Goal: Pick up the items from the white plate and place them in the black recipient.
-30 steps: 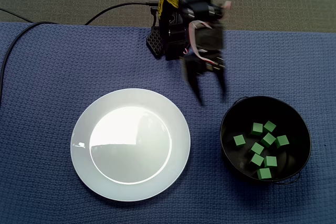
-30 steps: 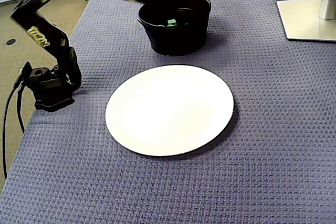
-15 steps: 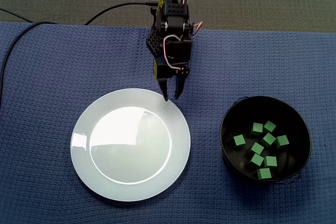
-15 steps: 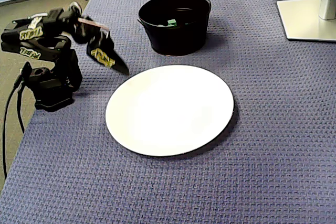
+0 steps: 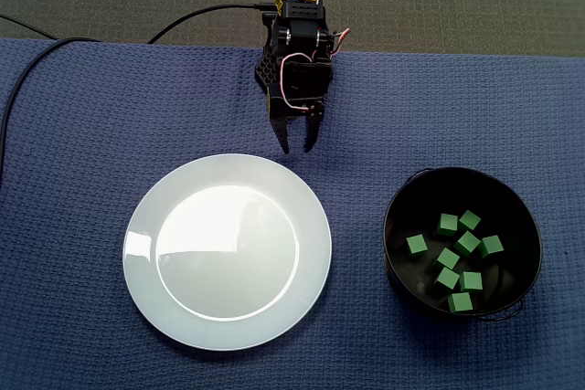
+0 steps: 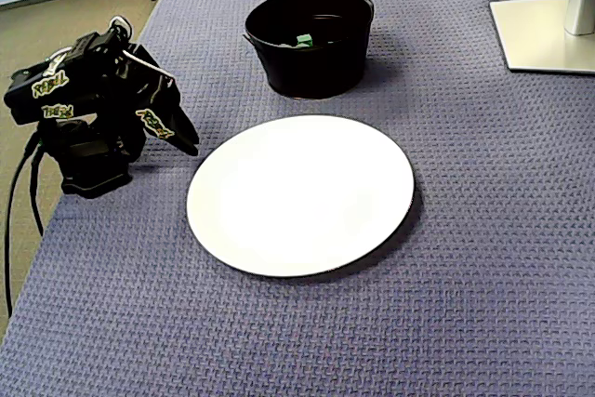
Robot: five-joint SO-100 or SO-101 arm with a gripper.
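a blue waffle-weave cloth (image 5: pixel 82 189) covers the whole table top, seen in both fixed views (image 6: pixel 483 285). a round white ceramic plate (image 5: pixel 228 251) lies flat on it near the middle (image 6: pixel 299 194). a black round plastic tub (image 5: pixel 395 226) stands on the cloth well apart from the plate, to its right in one fixed view and beyond it in the other (image 6: pixel 311 67). the black base of the arm (image 6: pixel 88 172) sits at the cloth's edge (image 5: pixel 267 70). a flat white stand foot (image 6: pixel 544 34) rests at the far right corner.
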